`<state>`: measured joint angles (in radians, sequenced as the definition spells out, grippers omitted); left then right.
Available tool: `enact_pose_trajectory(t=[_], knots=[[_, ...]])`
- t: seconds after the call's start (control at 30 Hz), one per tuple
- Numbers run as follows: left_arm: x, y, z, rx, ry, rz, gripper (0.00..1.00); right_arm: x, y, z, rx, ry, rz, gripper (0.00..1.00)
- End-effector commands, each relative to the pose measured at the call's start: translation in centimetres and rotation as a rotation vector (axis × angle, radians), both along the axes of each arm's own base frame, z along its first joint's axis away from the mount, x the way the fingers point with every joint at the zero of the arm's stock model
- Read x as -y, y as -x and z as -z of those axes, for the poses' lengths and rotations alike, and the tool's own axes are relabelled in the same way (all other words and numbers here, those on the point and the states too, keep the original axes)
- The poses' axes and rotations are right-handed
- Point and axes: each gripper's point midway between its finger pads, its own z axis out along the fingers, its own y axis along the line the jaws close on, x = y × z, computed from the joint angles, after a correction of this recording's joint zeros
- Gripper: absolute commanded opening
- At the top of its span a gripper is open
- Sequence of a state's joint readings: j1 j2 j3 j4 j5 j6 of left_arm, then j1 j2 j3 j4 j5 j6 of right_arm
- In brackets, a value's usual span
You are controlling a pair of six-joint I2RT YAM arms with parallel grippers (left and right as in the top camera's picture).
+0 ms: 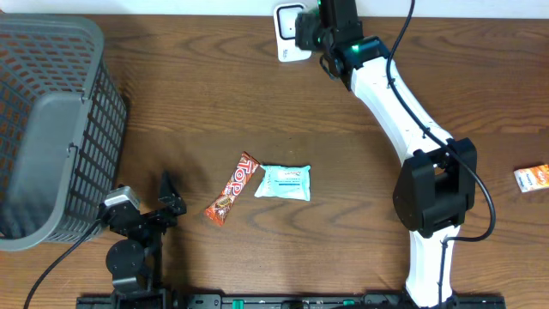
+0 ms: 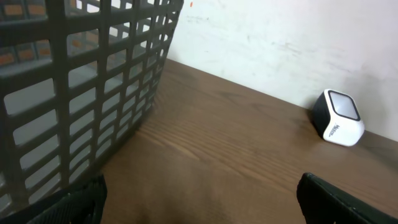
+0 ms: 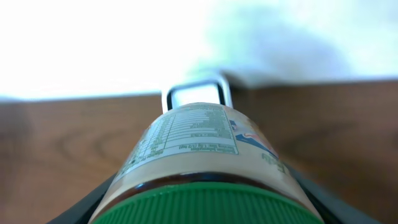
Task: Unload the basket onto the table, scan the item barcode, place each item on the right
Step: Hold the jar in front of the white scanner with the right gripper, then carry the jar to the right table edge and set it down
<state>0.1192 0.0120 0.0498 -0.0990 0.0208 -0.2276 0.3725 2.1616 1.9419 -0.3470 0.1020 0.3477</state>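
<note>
The item is a jar with a green lid and a printed nutrition label, lying on its side between the fingers of my right gripper, which is shut on it. Just beyond the jar's far end stands the white barcode scanner, also visible at the table's back edge and at the right of the left wrist view. My right gripper hovers right beside the scanner. My left gripper is raised at the front left, open and empty.
A tall grey plastic basket fills the left side, close to my left gripper. A candy bar and a teal packet lie mid-table. An orange packet sits at the right edge.
</note>
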Motion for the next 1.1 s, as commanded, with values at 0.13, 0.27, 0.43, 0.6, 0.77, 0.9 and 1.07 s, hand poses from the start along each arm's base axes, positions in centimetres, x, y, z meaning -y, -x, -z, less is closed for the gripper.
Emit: enact_pose_trajectory(t=[0.13, 0.27, 0.43, 0.6, 0.77, 0.9, 1.07], knots=[[0.0, 0.1, 1.4, -0.045, -0.013, -0.001, 0.98, 0.0, -2.8, -0.2, 0.136, 0.043, 0.02, 0.54], [0.0, 0.1, 1.4, -0.045, -0.013, -0.001, 0.98, -0.6, -4.1, 1.0, 0.172, 0.029, 0.023, 0.53], [0.0, 0.1, 1.4, -0.045, -0.013, -0.001, 0.98, -1.4, -5.6, 2.7, 0.232, 0.016, 0.018, 0.52], [0.0, 0.1, 1.4, -0.046, -0.013, -0.001, 0.98, -2.7, -6.9, 3.4, 0.342, 0.03, -0.011, 0.56], [0.0, 0.1, 1.4, -0.045, -0.013, -0.001, 0.98, -3.2, -6.8, 4.5, 0.325, 0.038, -0.02, 0.55], [0.0, 0.1, 1.4, -0.045, -0.013, -0.001, 0.98, -3.2, -6.5, 3.8, 0.316, 0.041, -0.024, 0.57], [0.0, 0.1, 1.4, -0.046, -0.013, -0.001, 0.98, -1.9, -5.1, 1.6, 0.25, 0.08, -0.025, 0.57]])
